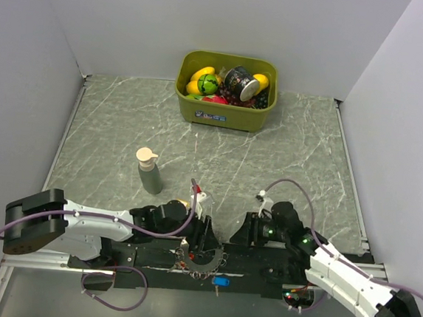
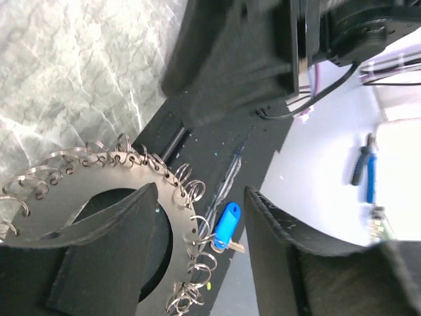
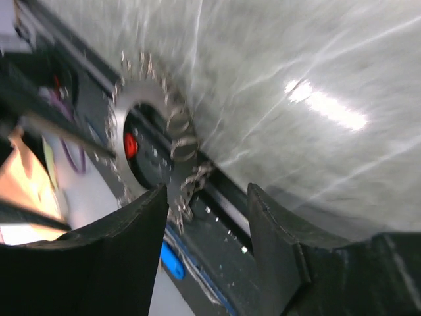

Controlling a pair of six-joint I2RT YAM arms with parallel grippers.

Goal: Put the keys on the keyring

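Note:
The keyring [image 1: 204, 259] is a flat silvery ring plate with several small wire loops round its rim, lying on the black strip at the table's near edge. It also shows in the left wrist view [image 2: 99, 172] and the right wrist view [image 3: 176, 164]. The blue key [image 1: 221, 281] lies by its rim, touching a loop [image 2: 227, 224], and it also shows in the right wrist view [image 3: 172, 260]. A red tag [image 3: 130, 145] shows in the ring's hole. The yellow key is not clearly seen. My left gripper [image 1: 206, 240] is open over the ring's rim [image 2: 200, 263]. My right gripper [image 1: 243, 232] is open and empty [image 3: 207, 243], just right of the ring.
An olive-green bin [image 1: 194, 106] of toys stands at the back. A grey pump bottle [image 1: 149, 171] stands left of centre, close behind my left arm. White walls close in on three sides. The black strip [image 1: 261, 270] runs along the near edge.

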